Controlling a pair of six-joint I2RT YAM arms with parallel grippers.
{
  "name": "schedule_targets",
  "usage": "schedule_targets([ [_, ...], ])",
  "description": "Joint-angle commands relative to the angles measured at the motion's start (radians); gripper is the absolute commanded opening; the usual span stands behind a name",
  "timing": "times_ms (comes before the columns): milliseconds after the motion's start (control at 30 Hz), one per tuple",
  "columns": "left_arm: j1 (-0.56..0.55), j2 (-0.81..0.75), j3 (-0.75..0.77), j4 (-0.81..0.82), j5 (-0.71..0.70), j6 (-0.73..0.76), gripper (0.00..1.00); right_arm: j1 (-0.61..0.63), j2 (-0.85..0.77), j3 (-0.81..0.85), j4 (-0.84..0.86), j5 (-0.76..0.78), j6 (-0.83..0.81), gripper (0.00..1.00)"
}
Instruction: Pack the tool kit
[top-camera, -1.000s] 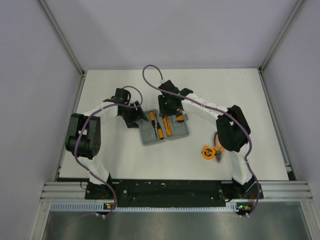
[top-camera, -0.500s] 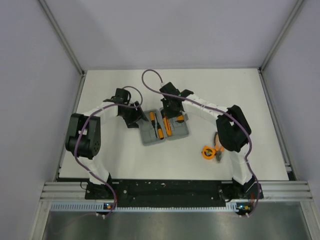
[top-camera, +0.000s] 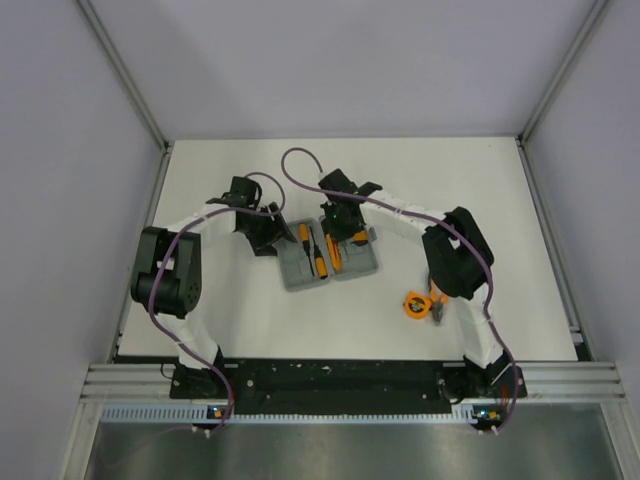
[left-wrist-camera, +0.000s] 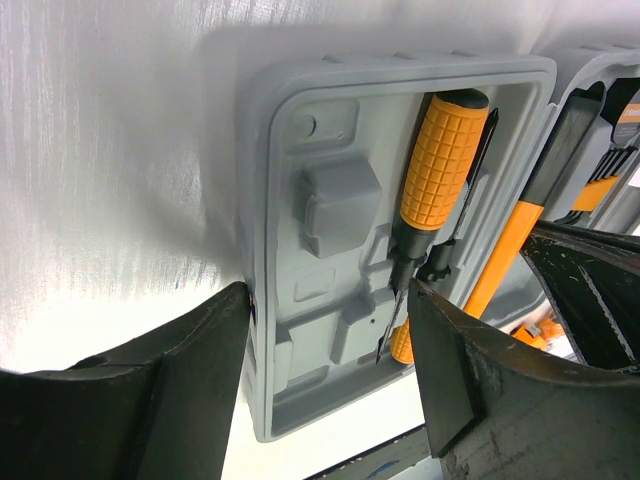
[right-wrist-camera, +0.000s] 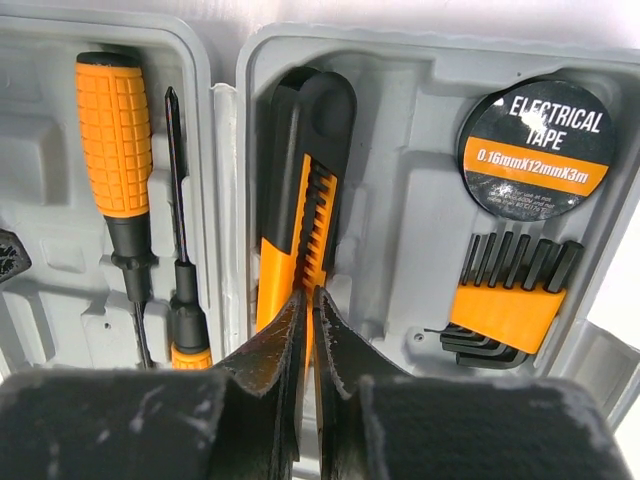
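Scene: two robot arms reached over an open grey tool kit case (left-wrist-camera: 262, 200) that lay flat on a white surface (top-camera: 250, 320)
Right pincer (right-wrist-camera: 308, 300): its fingers were closed almost together with only a thin slit between them, and a strip of the knife's orange showed in the slit
Directly under the right pincer: an orange-and-black knife (right-wrist-camera: 300, 150) sat in its slot, with the fingertips right over its lower part; whether they touched it could not be told
To either side of the right pincer: a large screwdriver (right-wrist-camera: 115, 130) and a thin screwdriver (right-wrist-camera: 178, 180) on one side; an electrical tape roll (right-wrist-camera: 535, 150) and a hex key set (right-wrist-camera: 505, 300) on the other
Left pincer (left-wrist-camera: 328, 295): it stood wide open and straddled the screwdriver half of the case; one finger met the outer wall; no firm clamp was evident
Well apart from both pincers: a round tape measure (top-camera: 416, 303) and pliers (top-camera: 439, 308) lay on the surface beside the right arm's elbow
Progress, judged: partly packed, with two tools not yet in the case
Risk, judged: a push from the closed fingertips on a knife not fully seated could tip or slide the light case
Risk, judged: the right arm's elbow hung close to the loose tools and could knock them away
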Motion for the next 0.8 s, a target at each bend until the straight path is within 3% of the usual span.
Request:
schedule_targets([
  [0, 0.003, 0.004, 0.031, -0.001, -0.007, 0.018, 0.68, -0.005, -0.046, 0.021, 0.029, 0.036, -0.006, 0.05],
  [233, 0.003, 0.002, 0.035, -0.003, -0.007, 0.017, 0.68, -0.003, -0.085, 0.027, 0.031, 0.071, -0.024, 0.07],
  [767, 0.003, 0.002, 0.034, -0.004, -0.009, 0.02, 0.68, -0.003, -0.057, 0.037, 0.054, -0.023, -0.021, 0.11],
])
